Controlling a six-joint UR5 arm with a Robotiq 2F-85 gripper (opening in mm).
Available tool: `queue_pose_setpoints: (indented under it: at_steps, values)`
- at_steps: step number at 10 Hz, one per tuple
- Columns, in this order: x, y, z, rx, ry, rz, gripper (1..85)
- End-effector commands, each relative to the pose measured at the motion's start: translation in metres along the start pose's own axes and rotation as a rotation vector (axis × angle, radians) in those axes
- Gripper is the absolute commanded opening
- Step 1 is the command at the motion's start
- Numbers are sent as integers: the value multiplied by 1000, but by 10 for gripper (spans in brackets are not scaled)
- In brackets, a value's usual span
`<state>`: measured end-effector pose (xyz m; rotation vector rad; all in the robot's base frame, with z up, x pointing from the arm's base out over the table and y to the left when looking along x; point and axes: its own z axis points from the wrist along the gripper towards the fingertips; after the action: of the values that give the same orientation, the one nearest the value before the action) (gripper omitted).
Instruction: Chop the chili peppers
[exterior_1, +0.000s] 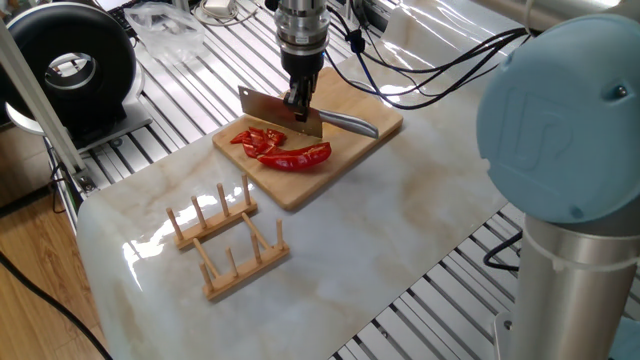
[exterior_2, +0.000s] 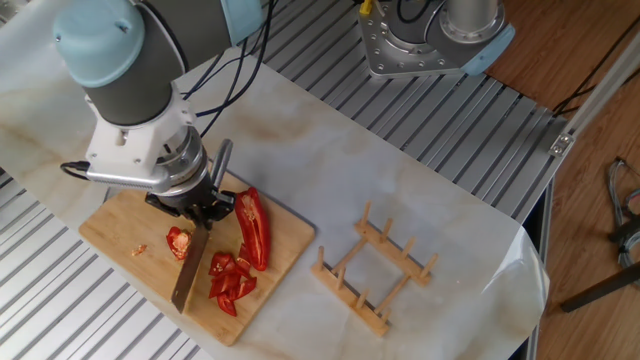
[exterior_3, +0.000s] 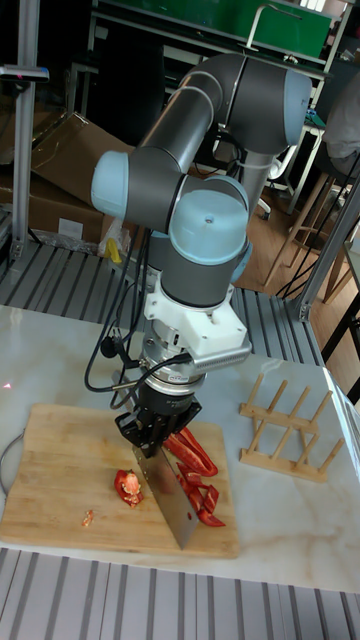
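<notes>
On a wooden cutting board (exterior_1: 350, 150) (exterior_2: 115, 220) (exterior_3: 50, 470) lie the chili peppers: one long glossy red half (exterior_1: 300, 157) (exterior_2: 255, 228) (exterior_3: 195, 455), a cluster of cut red pieces (exterior_1: 255, 139) (exterior_2: 228, 278) (exterior_3: 205, 505) and a separate chunk (exterior_2: 179, 242) (exterior_3: 127, 486). My gripper (exterior_1: 298, 103) (exterior_2: 202, 208) (exterior_3: 157, 440) is shut on a cleaver (exterior_1: 280, 109) (exterior_2: 187, 282) (exterior_3: 172, 505) by the top of the blade near the handle. The blade hangs edge-down just above the board, between the chunk and the cut pieces.
A wooden slotted rack (exterior_1: 225, 240) (exterior_2: 372, 270) (exterior_3: 288, 430) stands on the marble tabletop beside the board. A black round device (exterior_1: 70, 70) sits at the far left. The arm's base (exterior_2: 430, 35) and cables (exterior_1: 420, 70) lie behind the board.
</notes>
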<state>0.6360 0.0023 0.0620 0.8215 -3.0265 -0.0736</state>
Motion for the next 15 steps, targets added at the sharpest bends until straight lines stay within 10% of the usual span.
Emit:
queue_pose_setpoints:
  at_steps: [1,11,15]
  values:
    - [-2,-1,-1,1,-10,17,143]
    - [0,6,-20,2,-6,44,13]
    - [-30,-16,-50,108,-99,59,13]
